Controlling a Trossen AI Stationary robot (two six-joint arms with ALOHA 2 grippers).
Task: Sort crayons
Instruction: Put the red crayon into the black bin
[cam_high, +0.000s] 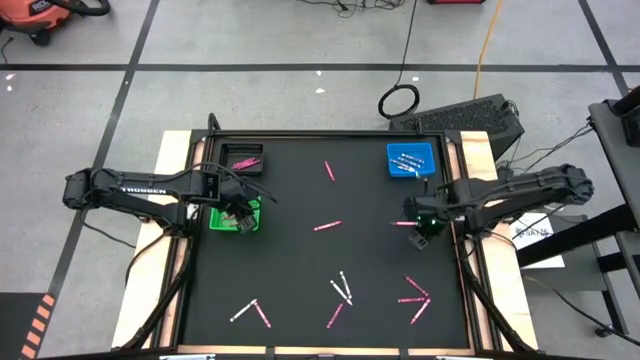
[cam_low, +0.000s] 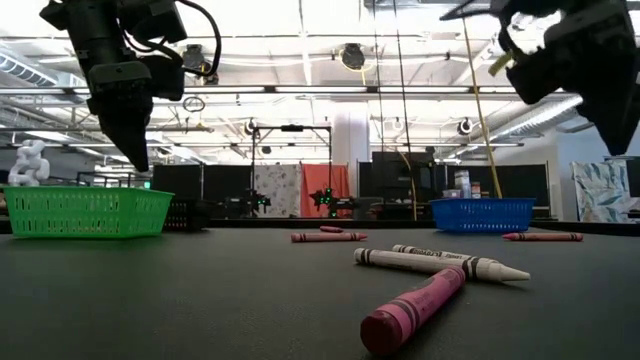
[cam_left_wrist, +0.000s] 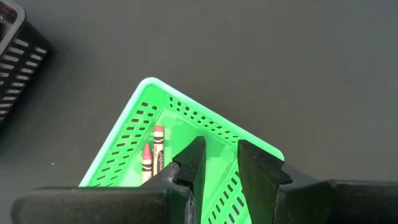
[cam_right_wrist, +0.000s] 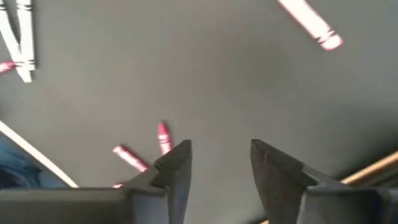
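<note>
My right gripper (cam_high: 424, 236), jaws spread and empty, hovers over the pink crayon (cam_high: 404, 223) at its eleven o'clock, long axis three-to-nine, while my left gripper (cam_high: 238, 213), slightly parted, waits above the green tray (cam_high: 253, 226).

Pink and white crayons (cam_high: 327, 226) lying flat, scattered singly and in crossed pairs over the black counter (cam_high: 300, 200); most lie toward its near edge, one pink crayon (cam_high: 328, 171) near its far edge.
</note>
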